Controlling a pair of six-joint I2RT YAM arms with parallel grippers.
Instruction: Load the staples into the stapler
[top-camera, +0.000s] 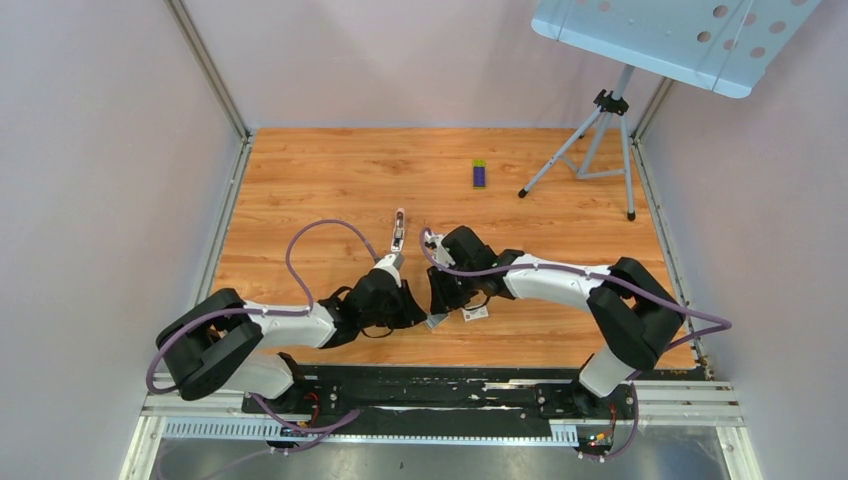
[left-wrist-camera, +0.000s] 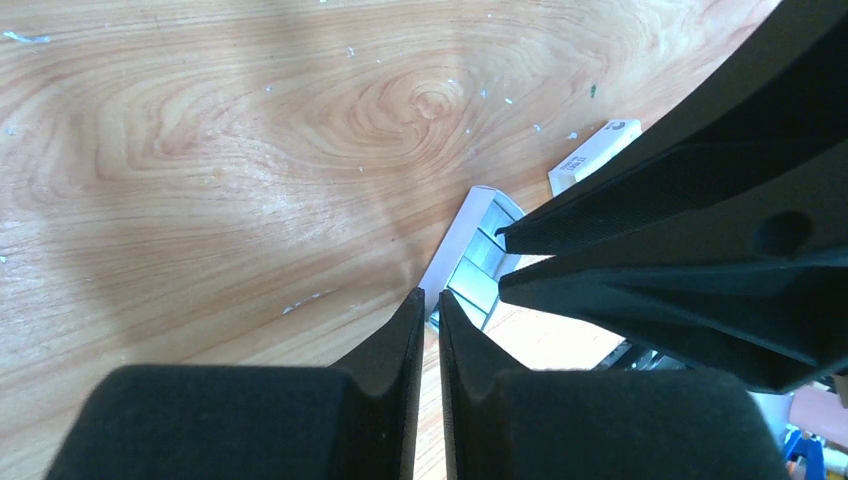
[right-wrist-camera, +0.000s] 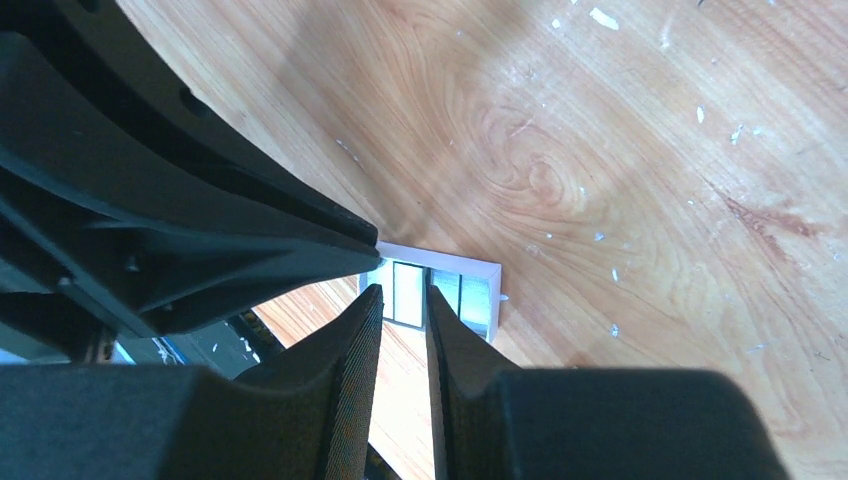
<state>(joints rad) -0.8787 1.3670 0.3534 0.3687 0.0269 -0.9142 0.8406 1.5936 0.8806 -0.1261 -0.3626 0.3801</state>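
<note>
Staples - short grey ridged strips, lying flat in a small white open tray. Located nearer the arm bases than the stapler and slightly to its right, on the wooden table.

Judged light, stiff and thin. Smooth metal, so probably slippery. Glued rows, so likely to snap or shed pieces if bent or squeezed hard. Best pinched across the two long sides, near mid-length, with light force. Kept level to stop a tilt inside the pinch.

Right gripper - narrow opening, tips down in the tray on either side of one strip. Reads as a pinch on that strip, though exact pad contact is hard to confirm. Not lifted clear of the tray as far as visible.

Left gripper - almost closed, only a thin slit, the tray's corner in it. Tips just at the near corner of the tray, on the side toward the arm bases from the stapler. Possibly bracing the tray, but contact cannot be told.

Containers: tray holding a few strips side by side, at least three visible in the right wrist view. Purple-and-green box beyond the stapler and to its right, well apart - contents not visible. Stapler too small to tell whether open or loaded.

White card nearer the bases than the stapler, further right than the tray.
</note>
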